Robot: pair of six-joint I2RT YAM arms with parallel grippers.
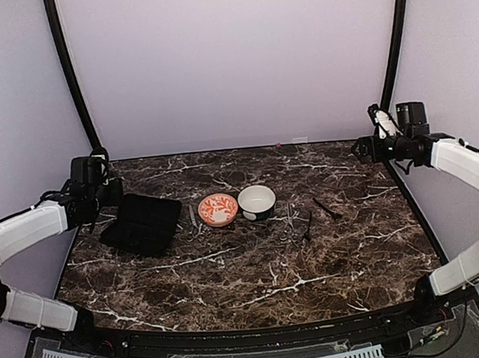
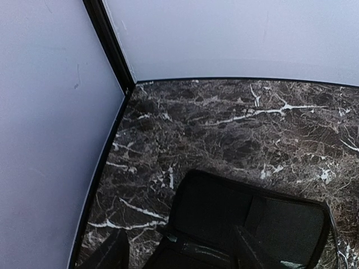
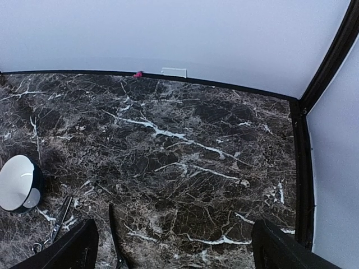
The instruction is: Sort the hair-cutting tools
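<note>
Light, stiff, slick scissors [image 1: 290, 222] and dark combs [image 1: 308, 225] right of the white bowl [image 1: 257, 201] likely need mid-shaft pinches; left gripper [image 2: 179, 249] gapes halfway, right gripper [image 3: 174, 244] wide.

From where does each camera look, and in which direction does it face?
Top external: above and behind the arms, facing the table; both arms show.
Left wrist: facing the black case and far left corner; left tool fingertips show.
Right wrist: facing white bowl and scissors; right tool fingertips show.
Shared: top and right wrist see the white bowl.
</note>
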